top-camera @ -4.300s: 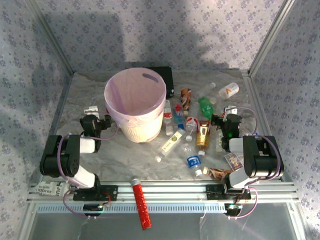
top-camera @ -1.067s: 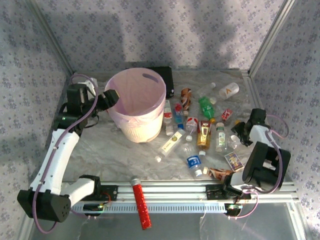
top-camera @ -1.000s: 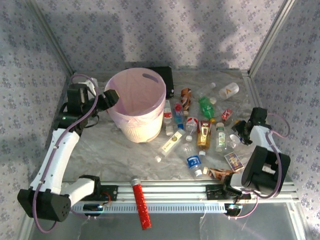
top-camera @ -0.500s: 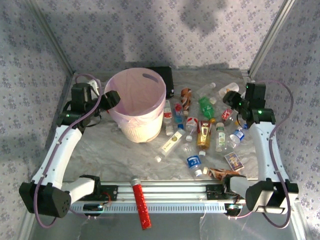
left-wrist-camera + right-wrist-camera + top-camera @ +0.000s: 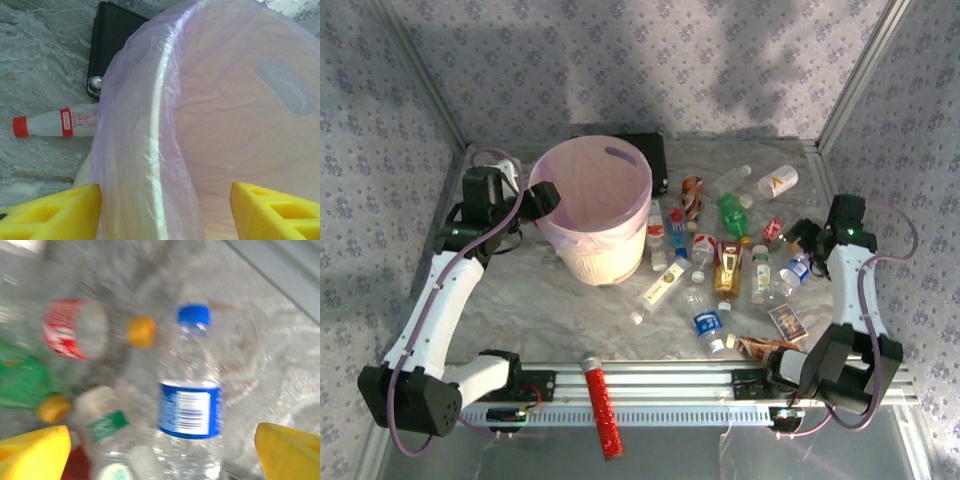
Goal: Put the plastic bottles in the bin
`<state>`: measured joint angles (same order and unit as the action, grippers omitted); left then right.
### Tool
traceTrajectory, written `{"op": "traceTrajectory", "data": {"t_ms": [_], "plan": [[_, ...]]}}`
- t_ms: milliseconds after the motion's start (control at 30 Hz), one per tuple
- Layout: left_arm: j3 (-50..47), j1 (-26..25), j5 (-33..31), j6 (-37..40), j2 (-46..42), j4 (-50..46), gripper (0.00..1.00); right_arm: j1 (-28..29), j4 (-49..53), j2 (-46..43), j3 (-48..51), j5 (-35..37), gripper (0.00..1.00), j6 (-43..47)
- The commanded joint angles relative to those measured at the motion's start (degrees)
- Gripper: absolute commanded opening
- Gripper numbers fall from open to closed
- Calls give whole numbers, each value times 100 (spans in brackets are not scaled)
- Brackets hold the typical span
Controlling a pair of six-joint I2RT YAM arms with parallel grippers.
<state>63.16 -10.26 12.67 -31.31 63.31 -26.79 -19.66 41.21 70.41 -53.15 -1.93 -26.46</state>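
Clear blue-capped, blue-labelled bottle point(image 5: 189, 405), perhaps lying flat, beneath the spread right gripper point(image 5: 162, 450); left gripper point(image 5: 165, 200) gapes over the pale-pink bin point(image 5: 240, 125).

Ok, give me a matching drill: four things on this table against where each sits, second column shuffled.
1 bin
2 red glittery tube
3 green bottle
4 black box

A across the near rail
B behind the bin
C left hand at its rim
D among the other bottles

Pairs: 1-C, 2-A, 3-D, 4-B
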Motion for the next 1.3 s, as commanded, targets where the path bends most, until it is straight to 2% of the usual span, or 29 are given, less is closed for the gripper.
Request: {"op": "traceTrajectory", "data": {"t_ms": [0,467,633,1033,1267], "plan": [[-69,-46,-27,176,-3,26,69,-44,-245,242,139,-69,99,115],[-113,-48,-87,164,-47,17,69,-99,-1318,2015,328,-393,99,132],[-106,-52,-95,160,-29,16,69,-39,-1491,2283,406,-431,92,99],[-86,-55,-100,126,23,52,69,-12,-1153,1653,438,-380,58,192],[-62,-55,-106,125,23,43,69,78,-558,911,64,-520,55,213]]}}
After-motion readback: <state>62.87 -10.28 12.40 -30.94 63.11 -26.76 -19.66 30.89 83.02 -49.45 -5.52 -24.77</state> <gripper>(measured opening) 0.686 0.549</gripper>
